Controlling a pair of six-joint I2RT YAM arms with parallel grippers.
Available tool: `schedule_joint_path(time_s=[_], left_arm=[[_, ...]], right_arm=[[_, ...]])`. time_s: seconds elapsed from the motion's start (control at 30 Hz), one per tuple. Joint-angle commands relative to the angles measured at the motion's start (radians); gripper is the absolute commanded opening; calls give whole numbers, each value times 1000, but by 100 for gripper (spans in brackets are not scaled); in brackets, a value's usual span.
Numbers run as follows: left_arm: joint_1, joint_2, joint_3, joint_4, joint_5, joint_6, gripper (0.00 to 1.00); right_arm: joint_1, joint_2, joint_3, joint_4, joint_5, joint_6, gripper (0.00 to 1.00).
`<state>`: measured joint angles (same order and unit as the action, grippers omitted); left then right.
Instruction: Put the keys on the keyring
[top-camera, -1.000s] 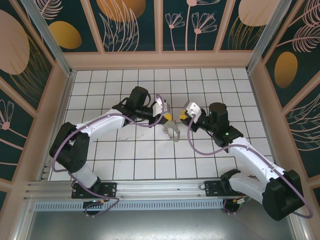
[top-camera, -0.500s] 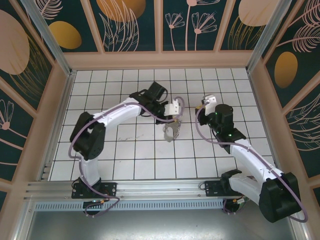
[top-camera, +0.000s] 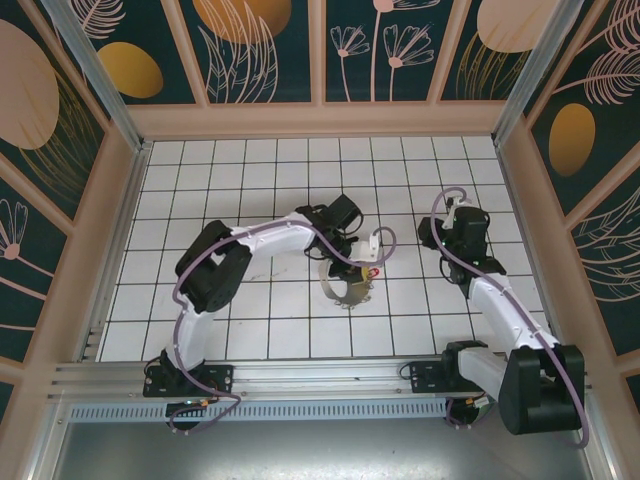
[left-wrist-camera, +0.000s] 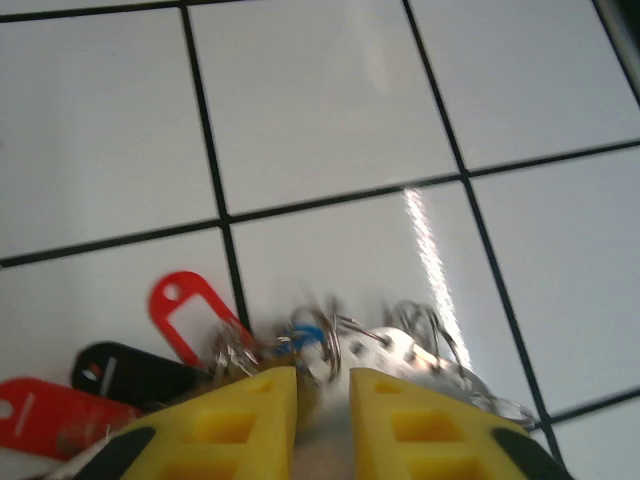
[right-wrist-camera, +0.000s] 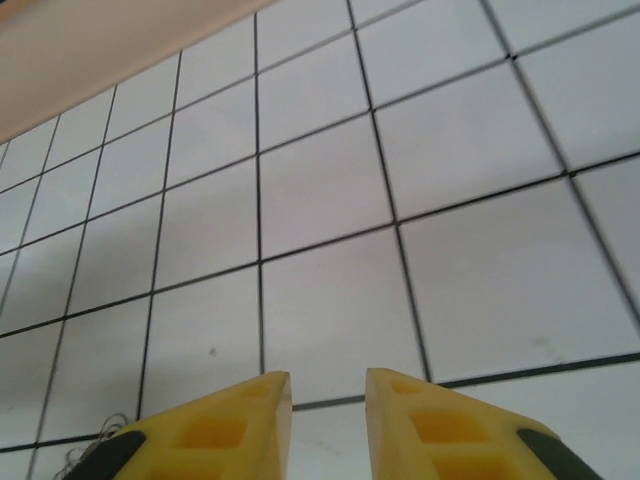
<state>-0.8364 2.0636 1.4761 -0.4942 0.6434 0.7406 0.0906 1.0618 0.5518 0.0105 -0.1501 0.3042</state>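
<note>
L gripper (left-wrist-camera: 322, 375) sits w/ jaws a crack apart right over the keys (left-wrist-camera: 300, 345), bunched on the keyring (top-camera: 343, 300) mid-table. R gripper (right-wrist-camera: 327, 380) is narrowly open, empty, well apart from them.

Bench (top-camera: 200, 180) tiles lie bare along the far rows, the left side and the near right, free for a hand to pass; enclosure walls (top-camera: 320, 120) shut in the far, left and right edges. The left arm (top-camera: 270, 235) stretches across the middle and blocks a straight path there, its left hand (left-wrist-camera: 322, 378) low over the keys (left-wrist-camera: 185, 312) and keyring (top-camera: 335, 297) clutter. The right hand (right-wrist-camera: 328, 395) hangs over bare tiles, open room ahead.
</note>
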Motion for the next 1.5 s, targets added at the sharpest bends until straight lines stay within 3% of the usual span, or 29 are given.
schedule_joint_path(time_s=[0.0, 0.13, 0.23, 0.27, 0.3, 0.43, 0.57, 0.7, 0.8, 0.87, 1.0, 1.1, 1.17, 1.27, 1.3, 1.33, 1.37, 1.47], left_arm=[[18, -170, -144, 231, 69, -145, 40], [83, -333, -323, 473, 105, -315, 50], [156, -463, -467, 687, 36, -459, 53], [183, -510, -537, 762, -9, -501, 72], [210, -556, -597, 841, -55, -541, 99], [327, -687, -790, 1070, -252, -694, 99], [448, -799, -947, 1203, -504, -772, 99], [546, -877, -1005, 1129, -800, -797, 99], [561, -881, -1056, 1113, -967, -715, 99], [581, -864, -1099, 1157, -976, -704, 99], [644, -800, -1158, 1288, -883, -704, 99], [690, -764, -1223, 1487, -771, -716, 99], [706, -720, -1249, 1597, -749, -694, 99], [727, -683, -1260, 1673, -712, -672, 99], [735, -671, -1265, 1691, -707, -678, 99], [748, -660, -1277, 1729, -691, -689, 99], [764, -666, -1283, 1728, -673, -703, 99], [807, -649, -1317, 1807, -603, -731, 99]], right_arm=[[-9, 24, 37, -24, -63, 31, 31], [-9, -9, 37, 8, 98, 31, 39], [-11, -53, 11, 84, 236, -6, 44], [-10, -63, -1, 116, 292, -20, 46], [-13, -69, -10, 142, 333, -45, 49], [-23, -44, -83, 333, 453, -182, 51], [-73, 67, -165, 557, 391, -299, 51], [-90, 184, -220, 763, 324, -306, 50], [-91, 259, -241, 892, 263, -342, 50], [-97, 318, -227, 907, 201, -338, 50], [-92, 430, -289, 1150, 126, -335, 57], [-101, 443, -321, 1209, 106, -331, 61], [-92, 479, -383, 1367, 127, -335, 63], [-86, 470, -372, 1331, 141, -339, 66], [-86, 472, -359, 1304, 152, -331, 69], [-90, 476, -344, 1285, 160, -320, 80], [-94, 475, -334, 1265, 175, -306, 98], [-103, 476, -326, 1250, 179, -297, 99]])
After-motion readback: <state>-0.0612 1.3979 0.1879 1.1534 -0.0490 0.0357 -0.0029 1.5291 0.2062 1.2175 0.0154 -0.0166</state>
